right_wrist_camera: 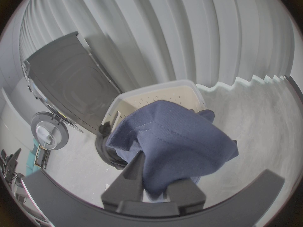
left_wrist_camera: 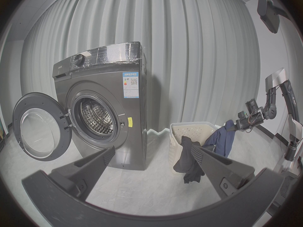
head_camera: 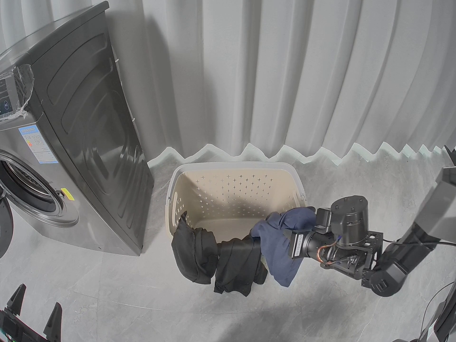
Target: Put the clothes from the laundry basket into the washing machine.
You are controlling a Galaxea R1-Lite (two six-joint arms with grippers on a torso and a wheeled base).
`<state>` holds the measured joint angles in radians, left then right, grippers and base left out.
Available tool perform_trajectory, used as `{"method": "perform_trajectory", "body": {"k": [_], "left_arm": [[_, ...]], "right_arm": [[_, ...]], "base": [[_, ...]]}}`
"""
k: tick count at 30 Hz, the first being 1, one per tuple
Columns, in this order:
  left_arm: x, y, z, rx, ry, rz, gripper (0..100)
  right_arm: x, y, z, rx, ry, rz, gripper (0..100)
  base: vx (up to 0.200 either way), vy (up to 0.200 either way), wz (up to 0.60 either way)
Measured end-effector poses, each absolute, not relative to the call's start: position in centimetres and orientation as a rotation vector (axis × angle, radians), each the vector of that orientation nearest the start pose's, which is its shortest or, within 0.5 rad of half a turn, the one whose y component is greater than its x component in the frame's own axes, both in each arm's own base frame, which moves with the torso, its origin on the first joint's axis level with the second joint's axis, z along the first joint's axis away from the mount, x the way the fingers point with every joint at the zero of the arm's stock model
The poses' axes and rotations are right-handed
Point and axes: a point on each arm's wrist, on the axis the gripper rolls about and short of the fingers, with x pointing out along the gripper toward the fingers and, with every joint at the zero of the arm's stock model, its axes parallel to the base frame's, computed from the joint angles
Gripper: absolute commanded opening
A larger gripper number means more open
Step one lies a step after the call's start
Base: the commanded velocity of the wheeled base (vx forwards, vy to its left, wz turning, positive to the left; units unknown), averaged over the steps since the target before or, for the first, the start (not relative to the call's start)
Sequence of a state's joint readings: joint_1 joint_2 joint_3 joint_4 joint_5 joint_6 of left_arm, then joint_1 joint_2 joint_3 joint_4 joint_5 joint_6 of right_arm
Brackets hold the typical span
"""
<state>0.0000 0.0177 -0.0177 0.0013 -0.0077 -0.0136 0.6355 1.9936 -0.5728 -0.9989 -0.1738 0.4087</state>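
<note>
While the right end effector (right_wrist_camera: 159, 167) is clamped on the blue garment (head_camera: 278, 248) at the laundry basket (head_camera: 237, 167) near-right rim, I see black clothes (head_camera: 223, 262) draped over its near rim; left end effector (left_wrist_camera: 152, 148) fingers apart

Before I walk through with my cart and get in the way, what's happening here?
The robot's right end effector is shut on a blue garment, held at the rim of the laundry basket. Black clothes hang over its front edge. The washing machine beside it has its door open, and the drum looks empty. The left end effector is open, holding nothing.
</note>
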Motion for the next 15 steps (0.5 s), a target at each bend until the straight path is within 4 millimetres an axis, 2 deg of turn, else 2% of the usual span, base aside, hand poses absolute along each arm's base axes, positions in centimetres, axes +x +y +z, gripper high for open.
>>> {"method": "perform_trajectory", "body": {"k": [7,15], "left_arm": [[-2.3,0.0,8.1,-0.013,0.001,-0.007,100],[-2.3,0.0,8.1,-0.012,0.002,-0.008,100]], "right_arm": [[22.3,18.4,10.8,0.259,0.384,0.428,0],[19.2,16.1,16.2,0.315,0.213,0.487,0]], "base": [[0.000,0.000,0.00],[0.000,0.000,0.00]]}}
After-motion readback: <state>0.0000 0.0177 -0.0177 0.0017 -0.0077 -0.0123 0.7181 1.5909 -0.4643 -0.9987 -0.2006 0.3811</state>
